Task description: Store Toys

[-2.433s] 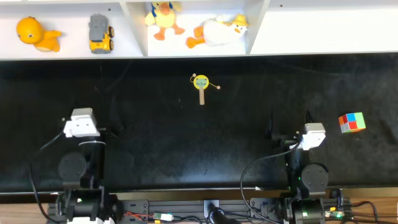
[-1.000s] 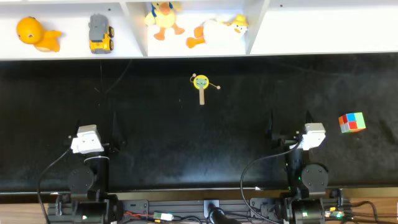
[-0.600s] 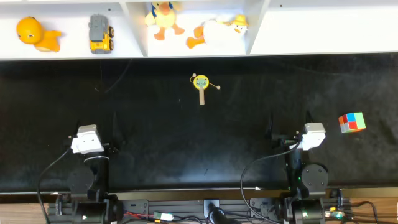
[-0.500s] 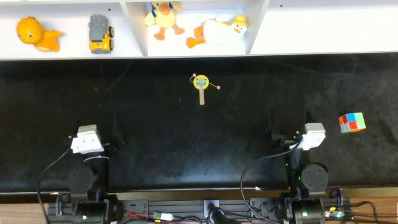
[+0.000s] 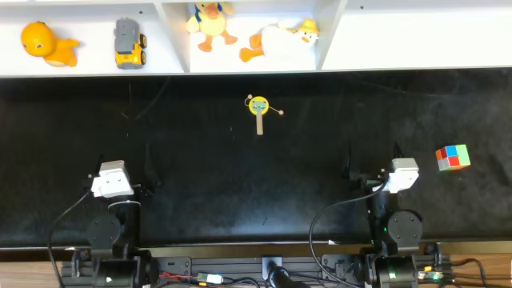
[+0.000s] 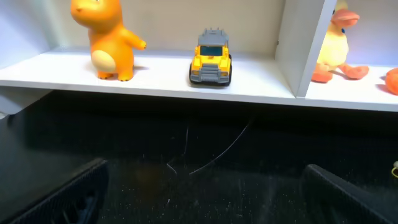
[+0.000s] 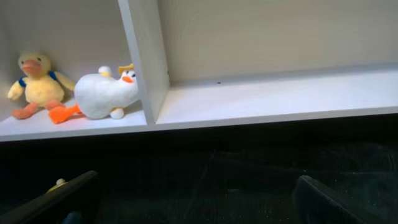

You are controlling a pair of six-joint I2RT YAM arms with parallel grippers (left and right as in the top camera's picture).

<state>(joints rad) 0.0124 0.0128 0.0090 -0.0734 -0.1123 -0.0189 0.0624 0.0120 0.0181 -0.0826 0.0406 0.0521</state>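
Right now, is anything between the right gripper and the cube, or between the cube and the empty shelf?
Nothing visible: bare mat lies between the right gripper and the cube, and between the cube and the empty shelf bay.

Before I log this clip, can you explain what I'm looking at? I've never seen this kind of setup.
Two robot arms stand at a black table: the left arm and the right arm. One picture comes from a fixed camera overhead; the other two come from cameras on each arm's wrist, looking past its two fingers. The left fingers and right fingers are spread open and hold nothing. On the table lie a rattle drum and a coloured cube. The white shelf behind already holds an orange figure, a yellow truck, a yellow duck and a white duck.
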